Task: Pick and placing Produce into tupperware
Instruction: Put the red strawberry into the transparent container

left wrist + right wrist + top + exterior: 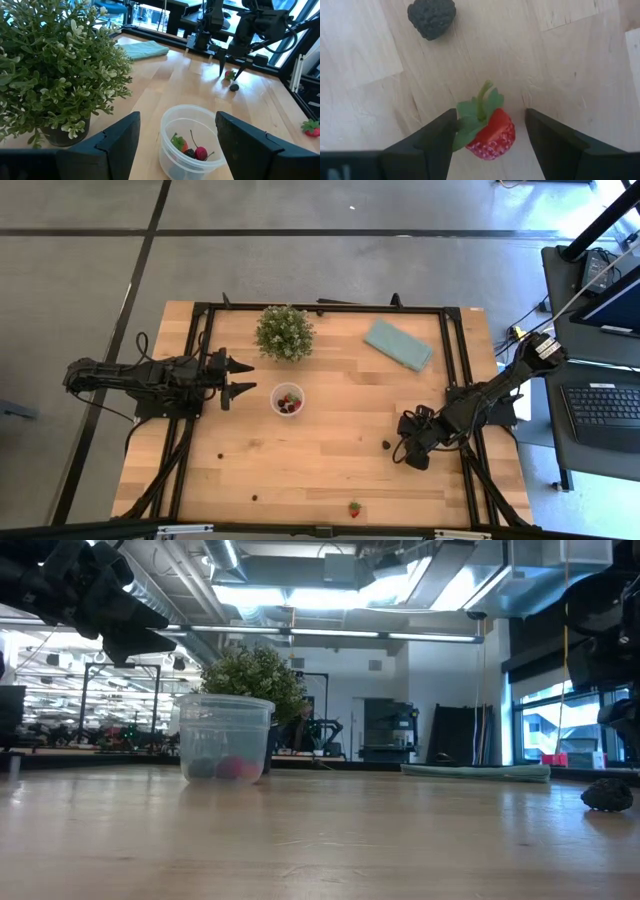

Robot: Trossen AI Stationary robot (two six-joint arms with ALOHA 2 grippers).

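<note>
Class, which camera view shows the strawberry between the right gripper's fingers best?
The right wrist view: the strawberry fills the space between the open right gripper, green top clear. The left wrist view shows it tiny and far off; the high view hides it under the gripper; the low view doesn't show it.

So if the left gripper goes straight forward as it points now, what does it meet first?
Probably the small round clear plastic cup with berries inside: it sits just ahead between the open jaws of the left gripper. The gripper seems higher than the rim, so it might pass above it; depth is unclear.
</note>
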